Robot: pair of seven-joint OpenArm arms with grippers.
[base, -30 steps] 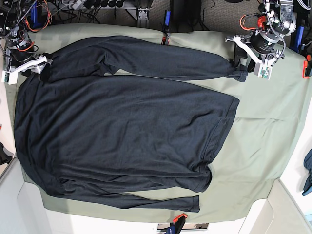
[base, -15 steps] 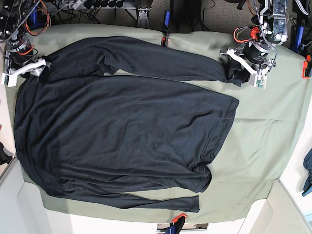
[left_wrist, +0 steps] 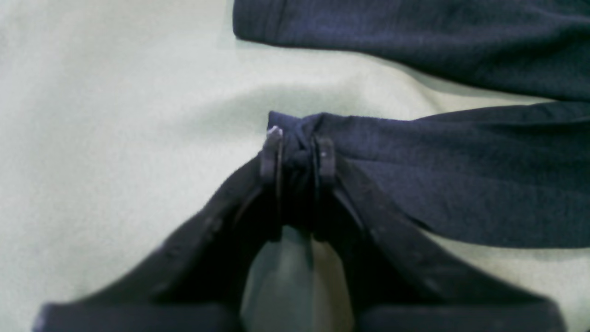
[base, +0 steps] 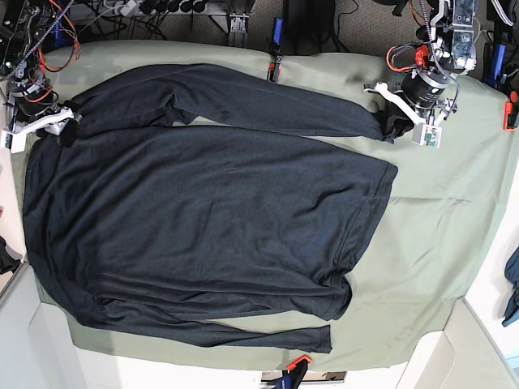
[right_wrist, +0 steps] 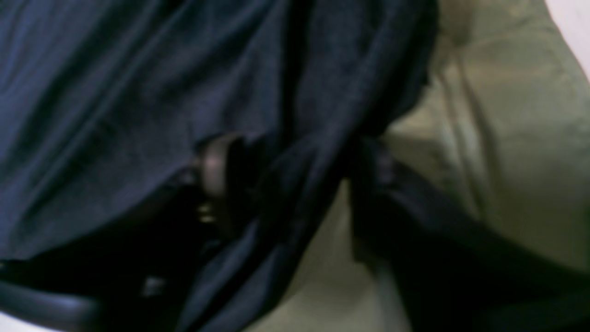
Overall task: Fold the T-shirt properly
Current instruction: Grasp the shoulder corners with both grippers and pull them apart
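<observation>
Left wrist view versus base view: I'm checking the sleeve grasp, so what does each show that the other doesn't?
Only the left wrist view shows the left hand up close: its two dark fingers are pinched on the bunched cuff end of the dark charcoal long-sleeved knit shirt.

Only the base view shows the whole shirt spread flat, the right hand at the shoulder end, and the orange-handled clamp at the near edge.

Both show the sage-green table cloth and the upper sleeve gripped at its end.

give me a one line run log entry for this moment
stage: sleeve grasp | left gripper: shut on T-shirt cuff | right gripper: at shoulder end, closure unclear | shirt: flat on table cloth
</observation>
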